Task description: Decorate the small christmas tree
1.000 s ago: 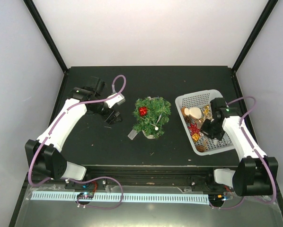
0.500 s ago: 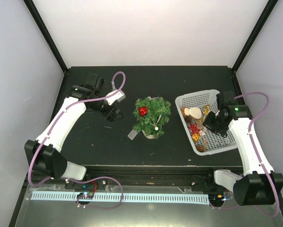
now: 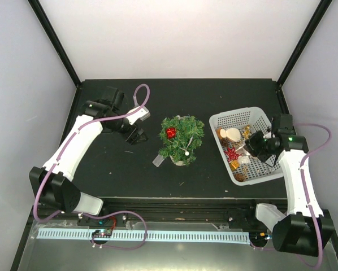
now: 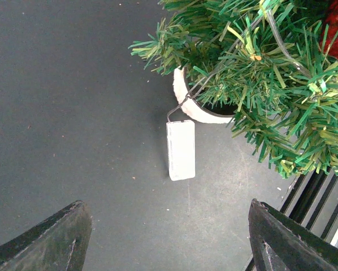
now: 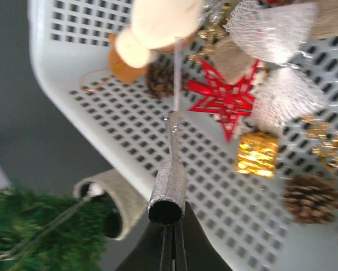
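The small christmas tree (image 3: 181,140) stands mid-desk, already wearing a red ornament (image 3: 170,132). At the right edge, the right gripper (image 5: 173,226) is clamped on a silver icicle ornament (image 5: 169,189) above the white basket (image 3: 224,118); held so slenderly, it may twist loose or snag the basket rim. Left gripper (image 4: 169,237) hovers spread apart just left of the tree, and could nudge it over.

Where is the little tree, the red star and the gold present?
small christmas tree (image 3: 182,138), top view, on its green branches.
red star (image 5: 224,99), right wrist view, on the star's middle.
gold present (image 5: 257,154), right wrist view, on its shiny front.
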